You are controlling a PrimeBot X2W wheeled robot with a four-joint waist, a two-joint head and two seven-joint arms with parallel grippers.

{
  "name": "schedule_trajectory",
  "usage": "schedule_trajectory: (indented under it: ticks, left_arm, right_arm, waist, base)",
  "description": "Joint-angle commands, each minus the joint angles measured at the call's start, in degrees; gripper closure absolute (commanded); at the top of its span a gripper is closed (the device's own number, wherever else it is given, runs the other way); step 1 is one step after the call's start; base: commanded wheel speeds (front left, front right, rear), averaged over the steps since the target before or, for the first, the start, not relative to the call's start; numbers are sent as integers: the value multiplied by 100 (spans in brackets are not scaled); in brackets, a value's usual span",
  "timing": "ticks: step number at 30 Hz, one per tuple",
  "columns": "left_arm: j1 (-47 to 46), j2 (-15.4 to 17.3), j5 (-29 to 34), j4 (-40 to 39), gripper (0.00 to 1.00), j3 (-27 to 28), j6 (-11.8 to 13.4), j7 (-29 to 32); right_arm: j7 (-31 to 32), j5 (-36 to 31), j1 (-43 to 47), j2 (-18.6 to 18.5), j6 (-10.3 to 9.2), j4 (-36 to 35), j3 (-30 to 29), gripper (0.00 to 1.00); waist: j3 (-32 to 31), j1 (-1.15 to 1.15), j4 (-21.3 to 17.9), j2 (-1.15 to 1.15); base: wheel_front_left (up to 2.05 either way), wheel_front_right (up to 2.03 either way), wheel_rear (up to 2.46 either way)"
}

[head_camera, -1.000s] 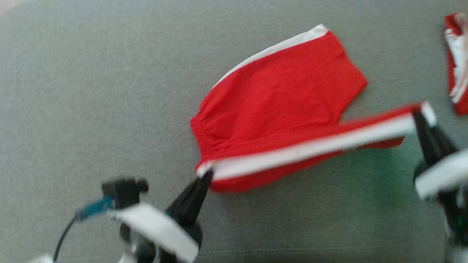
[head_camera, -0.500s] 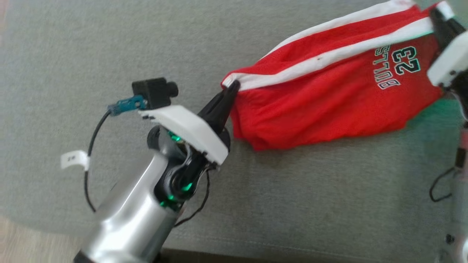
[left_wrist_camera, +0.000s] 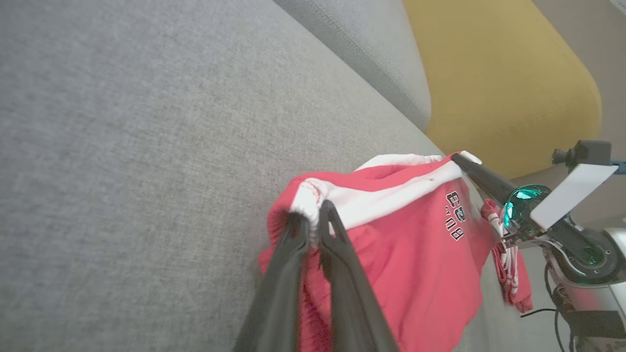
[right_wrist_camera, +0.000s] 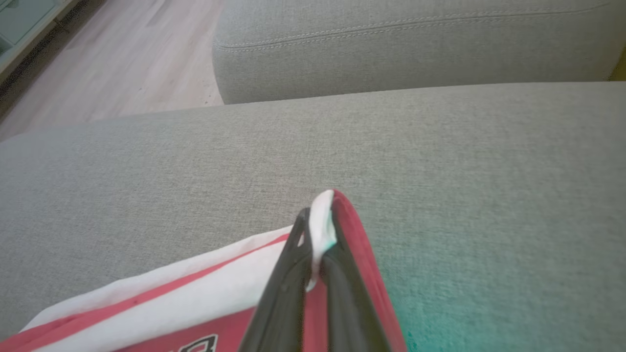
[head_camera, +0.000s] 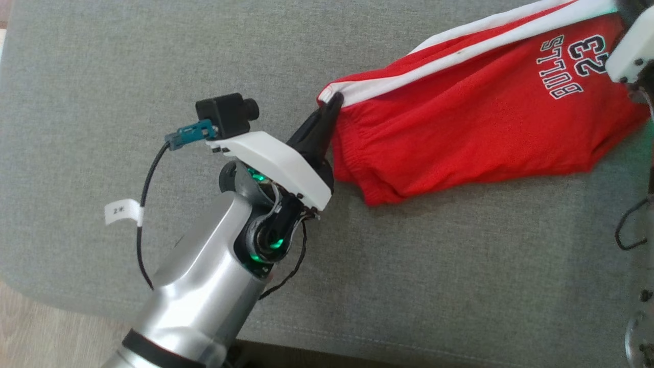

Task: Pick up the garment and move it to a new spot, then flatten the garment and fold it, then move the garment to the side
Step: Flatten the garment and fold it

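The garment (head_camera: 460,122) is a pair of red shorts with white side stripes and a "BULLS 23" print facing up. It hangs stretched by one striped edge between my two grippers, its lower part draping onto the grey sofa seat (head_camera: 102,76). My left gripper (head_camera: 334,99) is shut on the waistband corner (left_wrist_camera: 308,200). My right gripper (right_wrist_camera: 318,220) is shut on the white hem corner at the other end, and it also appears in the left wrist view as the right gripper (left_wrist_camera: 457,157). The left wrist view shows the garment (left_wrist_camera: 415,244) sagging below the taut stripe.
A yellow cushion (left_wrist_camera: 503,83) leans at the sofa's back. Another red and white garment (left_wrist_camera: 508,264) lies beyond the right arm. Wooden floor (right_wrist_camera: 122,63) lies past the sofa's end and its front edge (head_camera: 357,342). A grey back cushion (right_wrist_camera: 391,49) runs alongside.
Both grippers have carried the striped near edge down and away over the shorts, turning them so the printed side shows. The head camera has also shifted.
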Motion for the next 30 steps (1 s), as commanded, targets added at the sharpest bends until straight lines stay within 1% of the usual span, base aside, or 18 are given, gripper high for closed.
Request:
schedule_trajectory:
  ticks: [1,2,3,4,5,11,15,17,21,24,25,28,30]
  left_arm:
    - [-198,47,-22,-78,89,111,-4,-66]
    - [-213,41,-19,-46,79,93,2,-84]
    - [-226,34,-16,-20,60,73,9,-100]
    - [-236,26,-23,-5,26,63,22,-126]
    - [-244,20,-27,-1,0,65,47,-169]
    - [-195,1,77,-75,0,130,258,-582]
    - [-10,63,275,-295,0,33,395,-781]
    - [96,148,474,-486,0,-2,498,-975]
    - [282,428,1186,-896,0,-77,859,-1359]
    - [467,538,1620,-1225,0,-88,995,-1484]
    - [568,610,1947,-1374,0,-89,1073,-1520]
    - [705,619,2344,-1576,0,37,1108,-1540]
    - [812,557,2609,-1712,0,152,1061,-1542]
  right_arm:
    - [-58,-67,-240,-38,-5,-99,124,98]
    - [-75,-82,-283,-47,-5,-36,131,85]
    - [-100,-122,-317,-58,-5,13,155,63]
    - [-128,-143,-345,-48,-5,52,171,3]
    - [-154,-140,-378,-12,-5,100,124,0]
    - [-515,-118,-450,70,-5,135,87,0]
    - [-554,6,-254,-53,-5,45,190,0]
    - [-419,39,-57,-186,-5,-75,323,0]
    - [42,1,424,-507,-5,-337,639,0]
    - [348,-30,670,-589,-5,-458,702,0]
    - [513,-88,769,-591,-5,-493,720,0]
    - [710,-177,842,-534,-5,-472,784,0]
    - [785,-181,854,-469,-5,-407,804,0]
  waist:
    - [7,0,6,0]
    - [8,0,8,0]
    - [7,0,8,0]
    - [6,0,7,0]
    - [9,0,4,0]
    - [-10,0,-17,0]
    - [-88,0,-47,0]
    - [-137,0,-61,0]
    - [-225,0,-105,0]
    - [-253,0,-119,0]
    - [-249,0,-110,0]
    - [-224,0,-78,0]
    - [-229,0,-40,0]
  base:
    - [0,0,0]
    - [0,0,0]
    - [0,0,0]
    - [0,0,0]
    - [0,0,0]
    - [0,0,0]
    - [0,0,0]
    - [0,0,0]
    - [0,0,0]
    - [0,0,0]
    - [0,0,0]
    - [0,0,0]
    - [0,0,0]
